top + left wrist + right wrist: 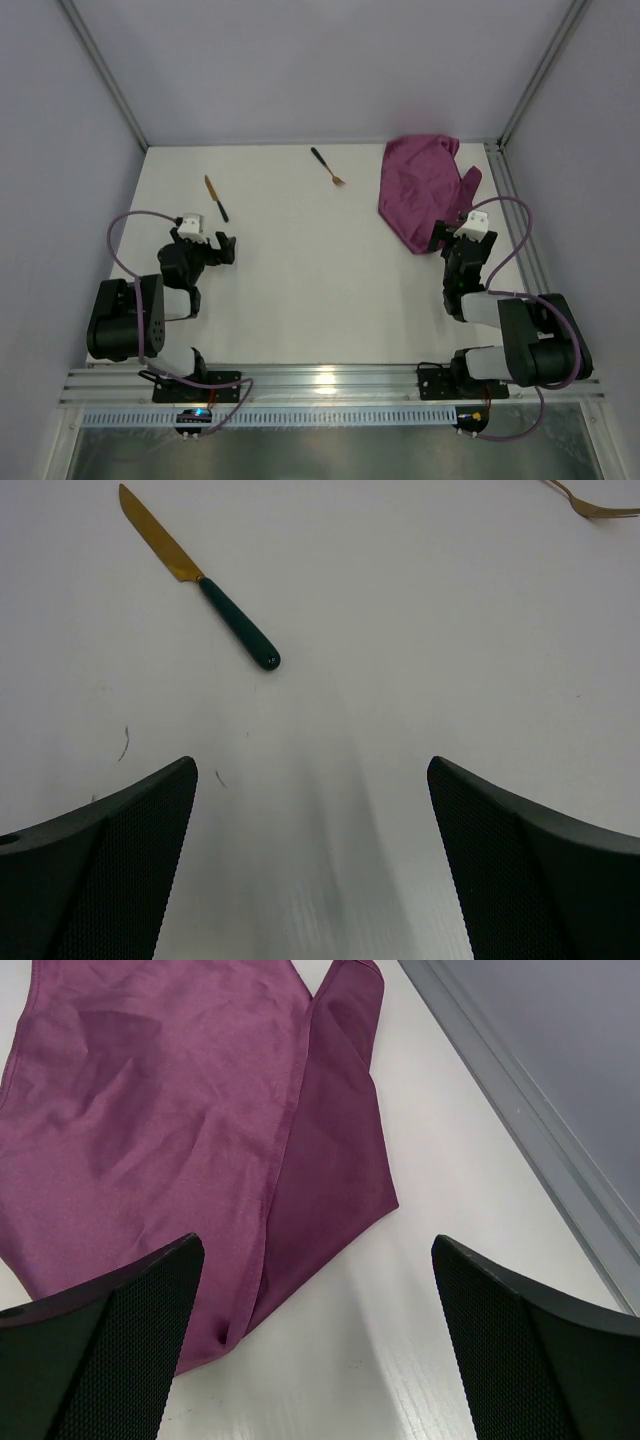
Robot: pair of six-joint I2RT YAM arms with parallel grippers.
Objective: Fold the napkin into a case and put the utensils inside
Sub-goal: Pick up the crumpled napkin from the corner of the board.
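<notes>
Napkin [415, 190] rumpled on white table [320, 290] between grey walls [300, 70]; left claw [310, 762] and right claw [316, 1240] released, empty.

white table [320, 270], grey enclosure walls [300, 60], metal rail [330, 378] along near edge

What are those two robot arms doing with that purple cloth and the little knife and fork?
Nothing is being held yet. The soft magenta-purple cloth napkin lies rumpled at the far right of the white table, just ahead of the right arm's fingers, which are wide open. The left arm's fingers, also open, face the gold-bladed knife with a dark handle. The matching gold fork lies apart, near the far middle. No folding has started.
</notes>
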